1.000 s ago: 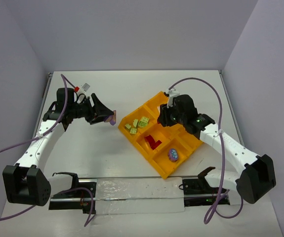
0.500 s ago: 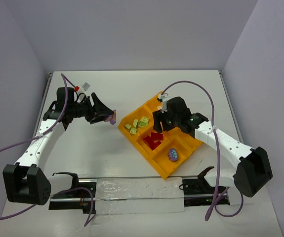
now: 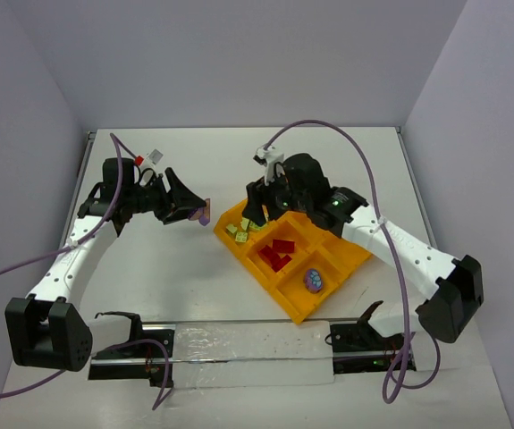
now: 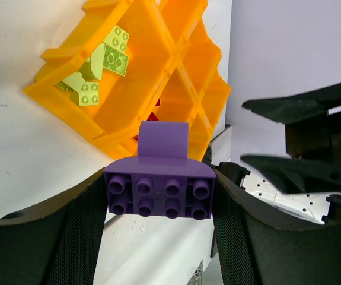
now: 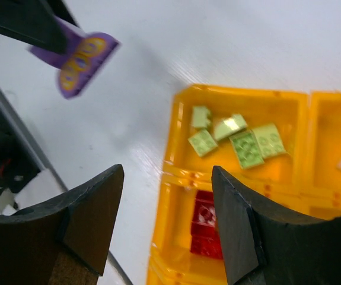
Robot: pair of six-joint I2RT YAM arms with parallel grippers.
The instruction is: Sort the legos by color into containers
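Left claw [image 4: 158,184] first: you've got it clamped on a purple studded plastic brick [image 4: 160,193], eight studs facing the wrist camera. It hangs over the white table [image 3: 194,286], just left of the tray and not touching it. Right claw [image 5: 167,172]: jaws apart with nothing between them, hanging over the tray's left corner.

Big to small now. Orange-yellow plastic tray [image 3: 285,304], raised dividers, sits diagonally right of table centre. Right arm [image 3: 400,250] reaches across its far side, so from above the far compartments are mostly hidden. That right claw stands between your held brick and the compartments. In the left wrist view its black fingers [image 4: 312,110] show at the right, apart from the brick. Purple cables [image 3: 315,123] loop off both arms, clear of the tray.

Red bricks [image 3: 276,252] lie clumped in the middle compartment. Purple rounded piece [image 3: 313,281] sits in the next compartment toward the near edge. Yellow-green bricks [image 5: 241,142], about five, lie loose in the left-corner compartment, just beyond the right claw's tips.
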